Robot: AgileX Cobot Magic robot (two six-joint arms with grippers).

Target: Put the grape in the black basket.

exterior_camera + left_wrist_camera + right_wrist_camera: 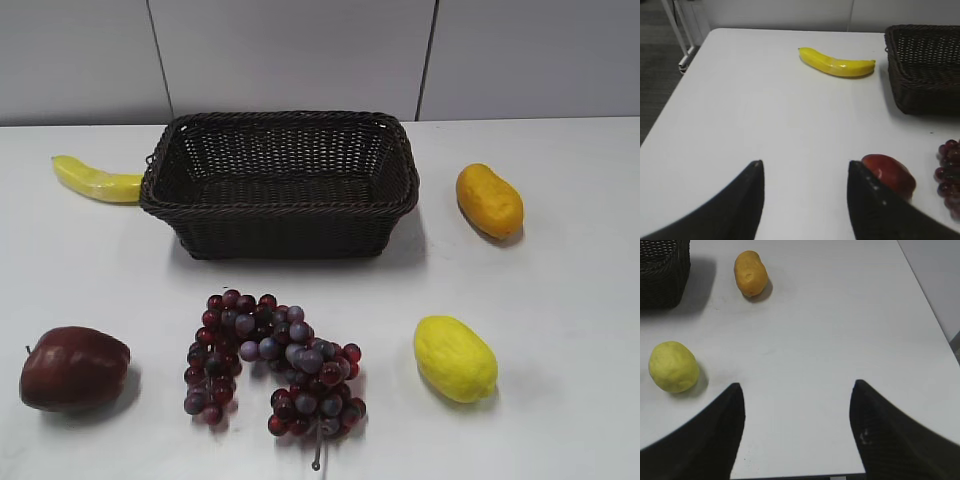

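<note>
The grape, a wide bunch of dark red and purple berries, lies on the white table in front of the black basket; its edge also shows in the left wrist view. The basket is empty and also shows in the left wrist view and the right wrist view. My left gripper is open and empty above bare table, left of the apple. My right gripper is open and empty above bare table near the right front. Neither gripper shows in the exterior view.
A dark red apple lies left of the grape. A banana lies left of the basket. A yellow lemon lies right of the grape, and an orange fruit right of the basket. The table's edges show in both wrist views.
</note>
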